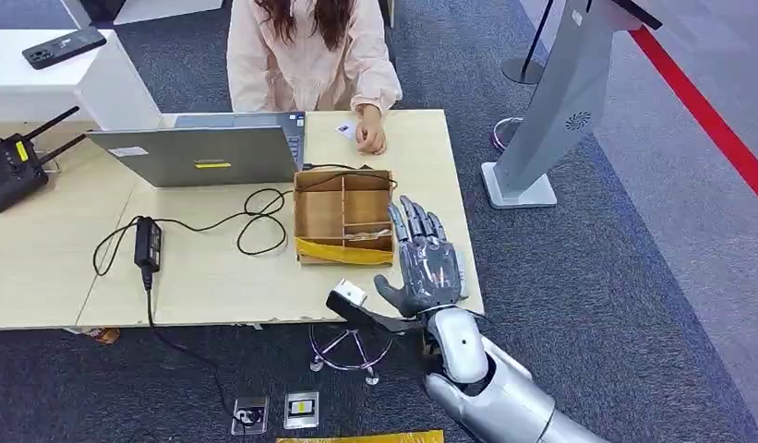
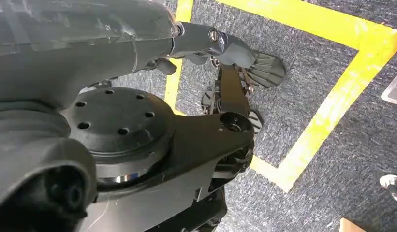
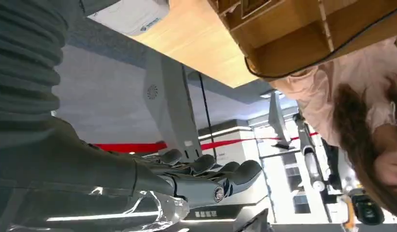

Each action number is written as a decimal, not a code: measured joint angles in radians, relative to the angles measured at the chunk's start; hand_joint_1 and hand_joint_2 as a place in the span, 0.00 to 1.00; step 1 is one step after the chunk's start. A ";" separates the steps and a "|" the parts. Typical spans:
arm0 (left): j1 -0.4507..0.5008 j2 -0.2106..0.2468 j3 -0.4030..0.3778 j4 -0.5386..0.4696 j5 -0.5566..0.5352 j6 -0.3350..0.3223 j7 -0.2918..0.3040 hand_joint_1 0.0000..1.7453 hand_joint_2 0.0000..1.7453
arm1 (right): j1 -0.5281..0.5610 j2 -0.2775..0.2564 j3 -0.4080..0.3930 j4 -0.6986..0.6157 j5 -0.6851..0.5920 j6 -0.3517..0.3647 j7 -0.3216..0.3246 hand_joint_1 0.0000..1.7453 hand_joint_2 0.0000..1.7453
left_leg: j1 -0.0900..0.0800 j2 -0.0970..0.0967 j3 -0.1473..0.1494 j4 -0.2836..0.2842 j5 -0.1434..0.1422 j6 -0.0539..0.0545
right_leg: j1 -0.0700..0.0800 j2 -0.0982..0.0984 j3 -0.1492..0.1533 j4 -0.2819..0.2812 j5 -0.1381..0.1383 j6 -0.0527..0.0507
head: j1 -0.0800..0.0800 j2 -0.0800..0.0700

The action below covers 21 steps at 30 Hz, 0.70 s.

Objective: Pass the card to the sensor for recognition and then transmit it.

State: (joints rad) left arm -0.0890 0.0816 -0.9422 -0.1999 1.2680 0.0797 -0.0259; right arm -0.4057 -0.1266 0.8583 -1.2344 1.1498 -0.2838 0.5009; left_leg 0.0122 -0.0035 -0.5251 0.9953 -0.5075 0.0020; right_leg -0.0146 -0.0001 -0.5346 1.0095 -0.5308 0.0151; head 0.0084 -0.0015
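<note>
Right robot hand: your right robot hand (image 1: pixel 425 263) hovered flat over the near right corner of the worktop (image 1: pixel 218 277), fingers spread and straight, holding nothing
Left robot hand: your left arm hung down over the carpet and its yellow floor tape (image 2: pixel 327 111); I cannot tell how that robot hand was set
Card: the card (image 1: pixel 346 129) lay at the far edge of the worktop, just beside the person's hand (image 1: pixel 370 138), well apart from your open hand
Sensor: the small white reader (image 1: pixel 350 293) sat at the near edge, partly under your right hand and showing to its right
Box: the wooden divided box (image 1: pixel 343 215) stood between your hand and the card, a cable (image 1: pixel 264 217) trailing beside it
Step in hand: by my reading you were poised to receive or fetch the card, grasp not yet begun
How to do it well: you needed to keep the palm level and the fingers apart, pass to the right of the box wall rather than over it, and pinch the card by one short edge so its face stayed free for the reader
Risk: a thin flat card could slide on the worktop under a shallow pinch
</note>
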 joint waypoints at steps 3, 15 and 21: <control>0.000 0.000 -0.003 0.000 0.000 0.000 0.000 0.00 0.00 | -0.009 0.014 0.000 0.017 0.000 0.004 -0.011 0.00 1.00 | 0.000 0.000 0.000 0.000 0.000 0.000 | 0.000 0.000 0.000 0.000 0.000 0.000 | 0.000 0.000; 0.000 -0.002 -0.007 0.000 -0.002 0.000 0.000 0.00 0.00 | -0.083 0.071 0.000 0.136 -0.055 0.056 -0.062 0.00 1.00 | 0.000 0.000 0.000 0.000 0.000 0.000 | 0.000 0.000 0.000 0.000 0.000 0.000 | 0.000 0.000; -0.001 -0.004 -0.014 0.000 -0.009 0.000 0.000 0.00 0.00 | -0.115 0.096 0.001 0.204 -0.087 0.053 -0.067 0.00 1.00 | 0.000 0.000 0.000 0.000 0.000 0.000 | 0.000 0.000 0.000 0.000 0.000 0.000 | 0.000 0.000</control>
State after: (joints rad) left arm -0.0895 0.0778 -0.9564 -0.1999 1.2593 0.0793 -0.0263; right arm -0.5202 -0.0302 0.8594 -1.0301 1.0628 -0.2308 0.4337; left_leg 0.0122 -0.0035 -0.5252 0.9953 -0.5074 0.0021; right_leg -0.0146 0.0000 -0.5347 1.0096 -0.5308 0.0151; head 0.0084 -0.0015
